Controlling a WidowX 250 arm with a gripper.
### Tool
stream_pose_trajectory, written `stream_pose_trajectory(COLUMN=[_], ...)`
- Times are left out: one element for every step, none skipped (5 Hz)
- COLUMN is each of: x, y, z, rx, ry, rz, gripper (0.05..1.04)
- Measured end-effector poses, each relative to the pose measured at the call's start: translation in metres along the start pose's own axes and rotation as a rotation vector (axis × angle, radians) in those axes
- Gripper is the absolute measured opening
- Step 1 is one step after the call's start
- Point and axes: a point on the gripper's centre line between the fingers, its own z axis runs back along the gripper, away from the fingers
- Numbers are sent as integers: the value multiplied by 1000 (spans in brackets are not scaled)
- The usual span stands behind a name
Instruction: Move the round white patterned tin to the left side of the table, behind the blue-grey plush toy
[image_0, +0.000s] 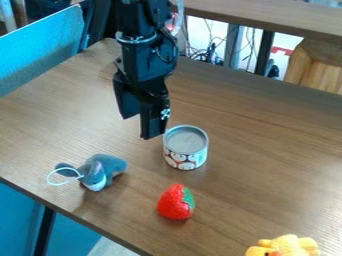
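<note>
One short relation matters most to me: the can (186, 148) is nearest to the gripper (153, 131), just beside its lower end, on the right and a little toward the camera. The can is upright, so its axis goes up from the table, and its grey top faces the slanted camera. From my side I cannot tell if the gripper is spread or pressed together, and I see no thing pinched in it. I also cannot tell if its lower end touches the can's rim or only passes close to it in my view. As I see just one arm (142, 45), hanging from the top edge, no other arm is nearer. A grey-blue plush toy (107, 167) lies toward the camera and to the left of the gripper, with a white loop (63, 176) on its outer side. The red toy strawberry (174, 202) is farther toward the camera, slightly to the right, with its green leaf turned right. A yellow toy (286, 246) is the farthest of these from the gripper, at the bottom edge of my view. All rest on a brown wood-grain table (267, 165). Behind the gripper, on the left, stands a blue panel (43, 55); behind it, on the right, cables (207, 52) hang beyond the table.
</note>
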Motion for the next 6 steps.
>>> stream_pose_trajectory(x=[-2, 11, 29, 44, 53, 59], y=[-1, -17, -24, -30, -30, -27], z=[-8, -10, -16, -22, -34, -43], rx=[-12, 14, 75, 140, 154, 160], ry=[25, 1, -9, -11, -6, 3], rz=[7, 46, 145, 187, 216, 228], gripper=[1001, 1001, 1001, 1001, 1001, 1001])
